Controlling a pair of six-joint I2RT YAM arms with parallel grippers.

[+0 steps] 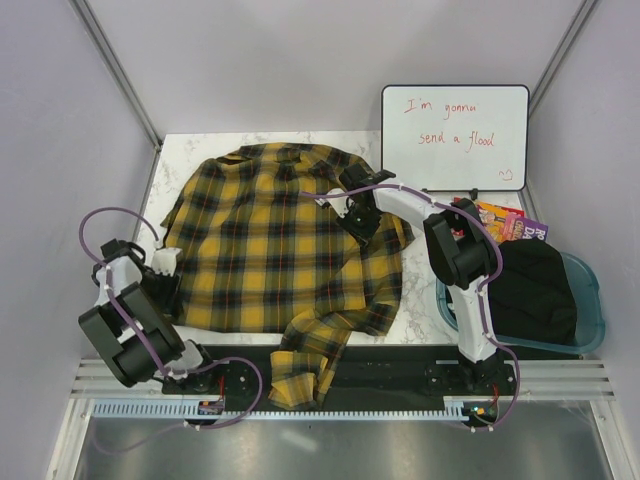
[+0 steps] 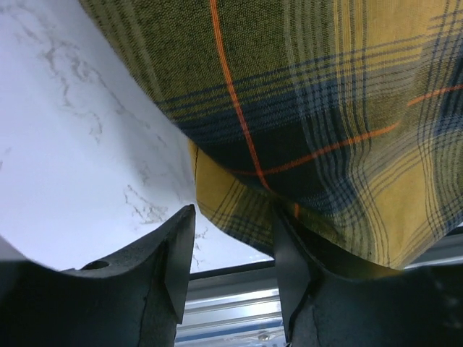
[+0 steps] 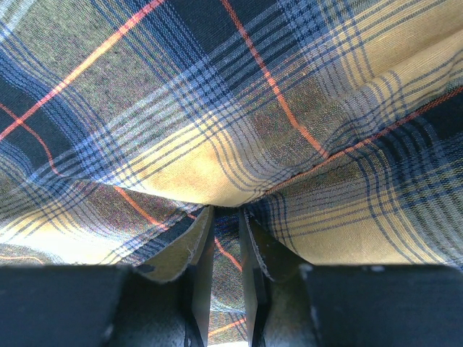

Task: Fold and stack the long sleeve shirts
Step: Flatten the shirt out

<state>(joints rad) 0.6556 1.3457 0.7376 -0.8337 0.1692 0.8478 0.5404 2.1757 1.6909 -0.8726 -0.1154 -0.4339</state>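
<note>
One long sleeve shirt (image 1: 270,240), yellow-and-black plaid with thin red lines, lies spread on the marble table (image 1: 420,310), collar at the far side. One sleeve (image 1: 300,370) trails over the near edge. My left gripper (image 1: 165,262) sits at the shirt's left edge. In the left wrist view it (image 2: 233,217) stands open, the shirt's hem (image 2: 239,210) resting against the right finger and lying between the jaws. My right gripper (image 1: 358,218) is on the shirt's far right part. In the right wrist view it (image 3: 226,211) is pinched narrow on a raised fold of the plaid (image 3: 217,166).
A whiteboard (image 1: 455,135) with red writing leans at the back right. A blue bin (image 1: 590,300) holding a black garment (image 1: 535,285) stands right of the table, with a colourful packet (image 1: 510,222) behind it. Metal rails (image 1: 400,385) run along the near edge.
</note>
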